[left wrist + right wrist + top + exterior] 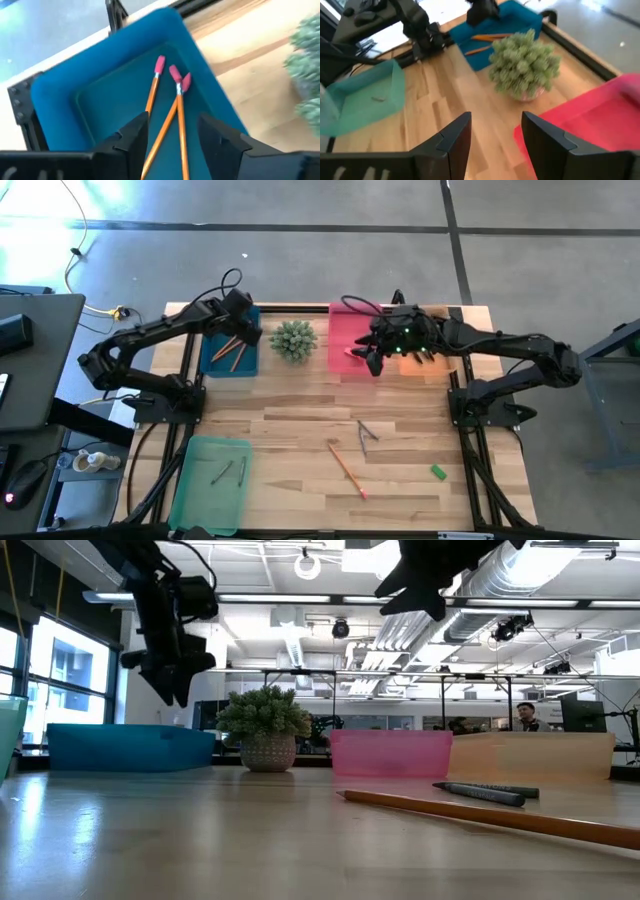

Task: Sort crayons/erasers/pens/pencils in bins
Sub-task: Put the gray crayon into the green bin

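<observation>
From where I'm driving this, the desk (300, 405) is pale wood planks on a grey concrete floor, and the low view looks out into an open office with ceiling ducts, strip lights and a person way off at the back. Left gripper (246, 330) hangs over the blue bin (212, 363) at the far left edge, fingers apart and empty, with 3 orange pencils (165, 115) lying in the bin right below it. Right gripper (374, 360) hovers over the pink bin (345, 320) at the far edge, also spread open and carrying nothing; the orange bin (530, 755) sits just beside the pink one. The spiky plant (293, 340) stands between blue and pink. Green bin (195, 495) is at the near left corner with 2 small sticks in it. Still loose on the wood: 1 pencil (346, 469), 2 dark pens (366, 434) crossed just behind it, and a green eraser (438, 472) toward the near right.
</observation>
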You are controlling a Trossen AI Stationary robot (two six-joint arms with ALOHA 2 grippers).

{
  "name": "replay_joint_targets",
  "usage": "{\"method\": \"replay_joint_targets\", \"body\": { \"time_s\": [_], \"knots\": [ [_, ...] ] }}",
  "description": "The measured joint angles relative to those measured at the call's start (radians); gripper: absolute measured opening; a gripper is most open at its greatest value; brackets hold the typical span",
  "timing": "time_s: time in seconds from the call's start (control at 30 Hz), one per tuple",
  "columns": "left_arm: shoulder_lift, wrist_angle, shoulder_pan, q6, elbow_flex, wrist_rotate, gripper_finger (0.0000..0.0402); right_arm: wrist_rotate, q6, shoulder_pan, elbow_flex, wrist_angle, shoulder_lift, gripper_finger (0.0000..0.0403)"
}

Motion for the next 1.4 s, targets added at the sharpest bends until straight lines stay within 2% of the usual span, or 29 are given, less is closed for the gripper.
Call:
{"method": "replay_joint_targets", "body": {
  "time_s": [0.33, 0.47, 0.6, 0.87, 1.07, 1.4],
  "knots": [
    [0.000, -0.128, 0.000, 0.109, 0.238, 0.047, 0.0163, 0.029, 0.119, 0.094, 0.000, -0.122, 0.000, 0.0167],
    [-0.006, -0.146, -0.011, 0.130, 0.316, 0.117, 0.0163, 0.045, 0.181, 0.133, 0.000, -0.200, 0.000, 0.0167],
    [-0.037, -0.124, -0.052, 0.140, 0.328, 0.191, 0.0163, 0.065, 0.264, 0.181, 0.000, -0.283, 0.000, 0.0167],
    [-0.052, -0.115, -0.260, 0.090, 0.326, 0.215, 0.0163, 0.158, 0.440, 0.306, 0.000, -0.409, 0.001, 0.0167],
    [-0.052, 0.012, -0.450, 0.054, 0.326, 0.211, 0.0163, 0.231, 0.573, 0.389, 0.000, -0.464, 0.048, 0.0167],
    [-0.035, 0.137, -0.664, -0.021, 0.324, 0.207, 0.0163, 0.200, 0.698, 0.496, 0.000, -0.452, 0.219, 0.0167]
  ]
}}
